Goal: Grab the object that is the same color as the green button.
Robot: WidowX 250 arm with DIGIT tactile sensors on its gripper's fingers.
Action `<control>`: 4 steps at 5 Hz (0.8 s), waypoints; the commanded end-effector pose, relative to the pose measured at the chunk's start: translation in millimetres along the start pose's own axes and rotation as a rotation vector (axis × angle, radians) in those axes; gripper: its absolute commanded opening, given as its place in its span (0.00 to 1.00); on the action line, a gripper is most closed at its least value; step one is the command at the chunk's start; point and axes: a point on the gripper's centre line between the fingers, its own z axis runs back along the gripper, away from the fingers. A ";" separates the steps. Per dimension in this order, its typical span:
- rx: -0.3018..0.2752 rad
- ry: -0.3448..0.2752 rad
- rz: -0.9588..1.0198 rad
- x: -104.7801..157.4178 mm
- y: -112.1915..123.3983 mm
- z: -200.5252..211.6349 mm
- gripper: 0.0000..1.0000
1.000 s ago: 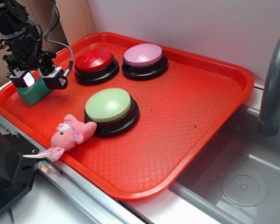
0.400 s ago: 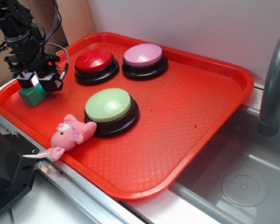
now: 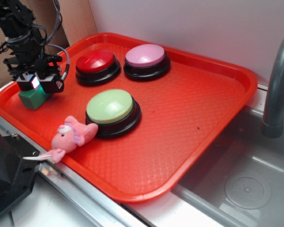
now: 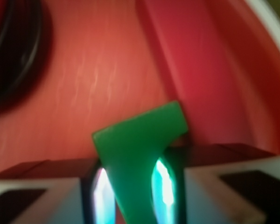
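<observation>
1. So, the green block point(image 3: 33, 97) sits at the far left corner of the red tray point(image 3: 199, 118), close to the raised rim and well apart from the green button point(image 3: 110, 106) whose colour it matches, though the block is a darker shade.
2. It looks like a small rigid piece, probably light, with smooth faces that could slip; nothing about it suggests it would crush or break.
3. In the wrist view the block point(image 4: 140, 149) narrows to a wedge between the two fingers, so the sloped flanks are the place to pinch, low enough that it cannot squirt out upward.
4. The gripper point(image 3: 36, 82) is down over the block's top, its jaws set either side with glowing strips of gap showing, so I judge them closing around it but cannot tell whether they yet press firmly.
5. Further out stand the red button point(image 3: 95, 61) and pink button point(image 3: 146, 55), with a pink plush toy point(image 3: 71, 135) at the near edge.
6. I can read no brand, label or writing anywhere.
</observation>
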 end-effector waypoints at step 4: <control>-0.164 -0.093 -0.341 -29.4 -103.9 122.9 0.00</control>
